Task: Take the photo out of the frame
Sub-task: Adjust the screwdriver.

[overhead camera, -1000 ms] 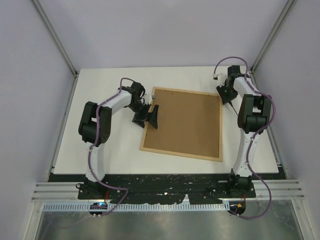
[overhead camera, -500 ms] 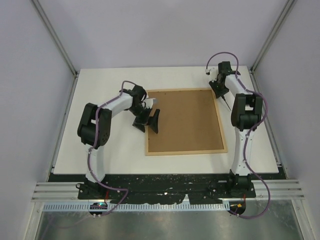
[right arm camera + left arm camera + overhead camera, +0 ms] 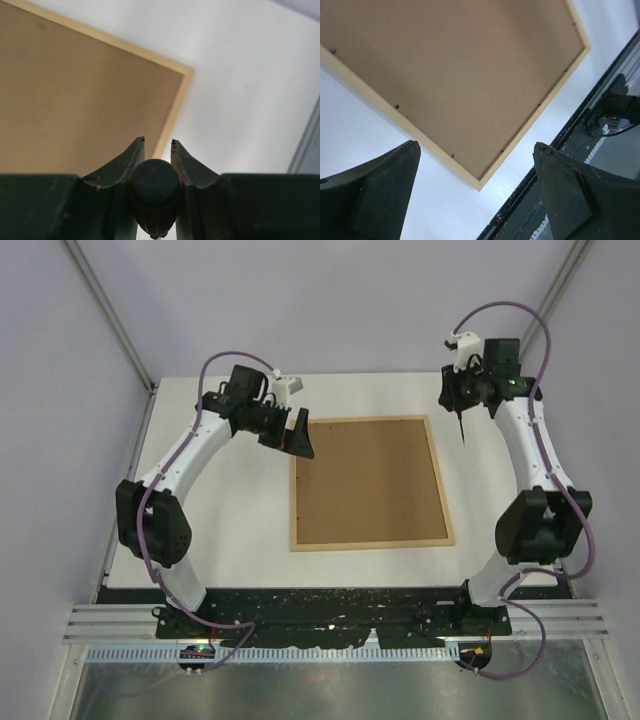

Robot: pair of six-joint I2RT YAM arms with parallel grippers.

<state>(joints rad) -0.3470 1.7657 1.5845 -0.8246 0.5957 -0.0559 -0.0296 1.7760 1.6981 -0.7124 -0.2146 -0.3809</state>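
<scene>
Top external view: the frame (image 3: 370, 483) lies back-up on the bench (image 3: 220, 530), backing in place, so the photo is probably inside, unseen. Left gripper (image 3: 297, 435) hangs wide open; right gripper (image 3: 157, 142) pinches a screwdriver (image 3: 155, 185). Nearly everything remains.

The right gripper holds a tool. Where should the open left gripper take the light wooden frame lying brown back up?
Likely the far-left corner of the light wooden frame, left gripper coming low from the left: lying flat, only its thin rim is grippable.
</scene>
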